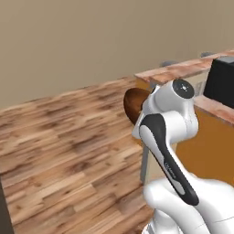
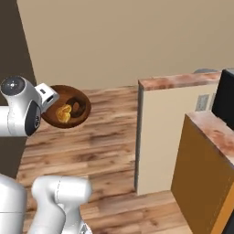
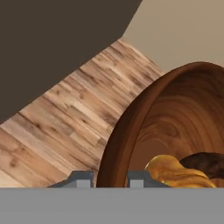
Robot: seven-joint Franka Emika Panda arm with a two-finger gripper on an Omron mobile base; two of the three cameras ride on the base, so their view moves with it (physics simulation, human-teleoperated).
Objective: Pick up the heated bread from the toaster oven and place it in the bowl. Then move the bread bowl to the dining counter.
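Observation:
My gripper (image 3: 108,179) is shut on the rim of the dark brown wooden bowl (image 3: 131,127), which it holds tilted in the air above the wooden floor. In the right base view the gripper (image 2: 50,103) pinches the left edge of the bowl (image 2: 83,99). The golden heated bread (image 2: 64,113) lies inside against the lower wall, and it is the same bread (image 3: 175,173) beside my fingertips. The bowl (image 1: 132,104) peeks out from behind my arm. The dining counter (image 2: 178,81), a reddish marbled slab on a beige wall, stands to the right of the bowl. The toaster oven is the black box at the right.
An orange cabinet with a marbled top (image 2: 212,132) stands close in at the right. A black boxy appliance (image 2: 226,98) sits on it. Grey stool tops (image 1: 167,62) show behind the dining counter (image 1: 183,68). A dark wall (image 3: 52,39) rises at the left. Open wood floor (image 1: 64,146) spreads ahead.

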